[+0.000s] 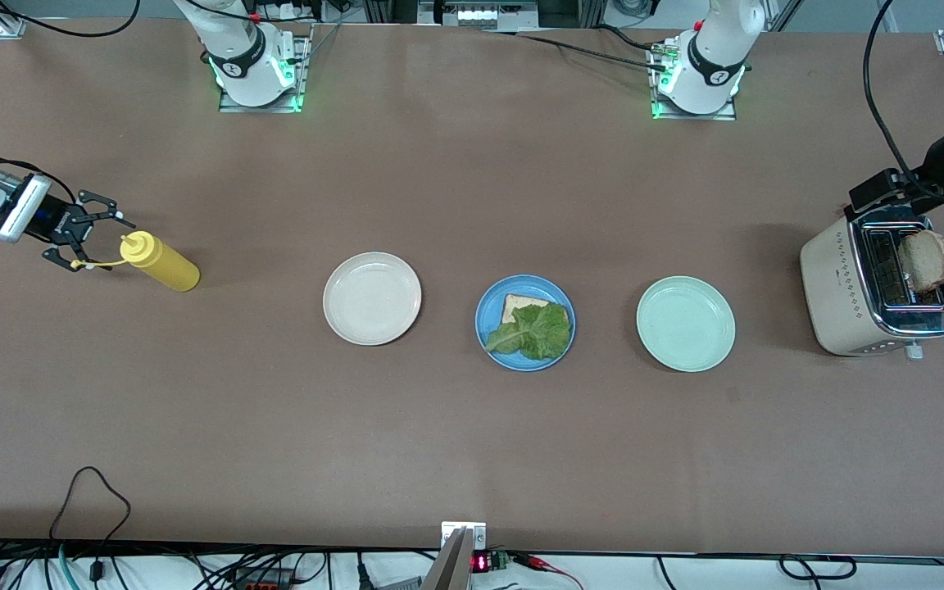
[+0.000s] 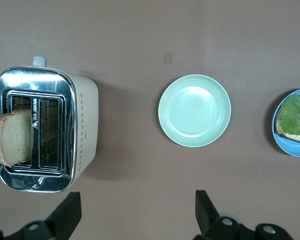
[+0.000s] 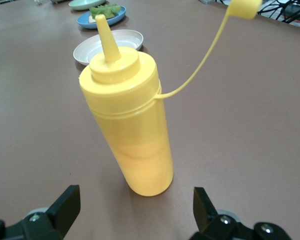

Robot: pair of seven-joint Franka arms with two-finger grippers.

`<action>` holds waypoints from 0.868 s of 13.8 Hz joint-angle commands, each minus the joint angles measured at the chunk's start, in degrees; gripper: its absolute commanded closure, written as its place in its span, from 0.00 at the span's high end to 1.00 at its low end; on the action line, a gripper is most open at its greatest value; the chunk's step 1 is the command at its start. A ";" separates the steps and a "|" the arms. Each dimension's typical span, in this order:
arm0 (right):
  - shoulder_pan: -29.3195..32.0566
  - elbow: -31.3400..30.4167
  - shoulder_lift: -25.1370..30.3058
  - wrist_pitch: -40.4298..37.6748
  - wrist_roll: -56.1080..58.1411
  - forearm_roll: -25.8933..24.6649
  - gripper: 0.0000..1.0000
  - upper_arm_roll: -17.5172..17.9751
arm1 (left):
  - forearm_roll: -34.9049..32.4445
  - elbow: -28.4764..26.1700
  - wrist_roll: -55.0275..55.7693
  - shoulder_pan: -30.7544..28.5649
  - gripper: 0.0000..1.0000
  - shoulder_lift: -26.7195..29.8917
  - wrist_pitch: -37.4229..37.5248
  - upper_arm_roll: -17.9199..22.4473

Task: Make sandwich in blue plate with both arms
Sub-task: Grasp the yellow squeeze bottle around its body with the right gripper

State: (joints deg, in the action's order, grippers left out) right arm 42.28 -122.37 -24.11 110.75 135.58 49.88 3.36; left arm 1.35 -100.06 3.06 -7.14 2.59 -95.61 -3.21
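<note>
The blue plate (image 1: 488,303) lies mid-table between two other plates. It holds one bread slice (image 1: 512,306) with a ruffled green lettuce leaf (image 1: 539,329) on top. A second bread slice (image 1: 927,260) sticks up out of the toaster (image 1: 841,287) at the left arm's end. My left gripper (image 2: 135,215) hangs open and empty over the table beside the toaster (image 2: 85,120), its bread slice (image 2: 11,137) ahead of it. My right gripper (image 1: 83,233) is open at the right arm's end. It faces a yellow squeeze bottle (image 3: 130,125) without touching it.
A cream-white plate (image 1: 372,297) lies toward the right arm's end of the blue plate, and a mint-green plate (image 1: 685,324) toward the left arm's end. The yellow bottle (image 1: 159,260) has its cap (image 3: 245,7) off, dangling on a tether.
</note>
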 commanded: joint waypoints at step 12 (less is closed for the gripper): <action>1.22 5.30 -9.46 -2.29 2.94 4.61 1.00 1.38 | 1.03 0.57 -0.95 -0.25 1.00 0.40 0.51 -0.04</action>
State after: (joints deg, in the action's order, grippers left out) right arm 42.63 -118.12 -32.58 109.49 137.44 53.10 4.04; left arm 1.35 -100.06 3.06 -7.15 2.59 -95.61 -3.21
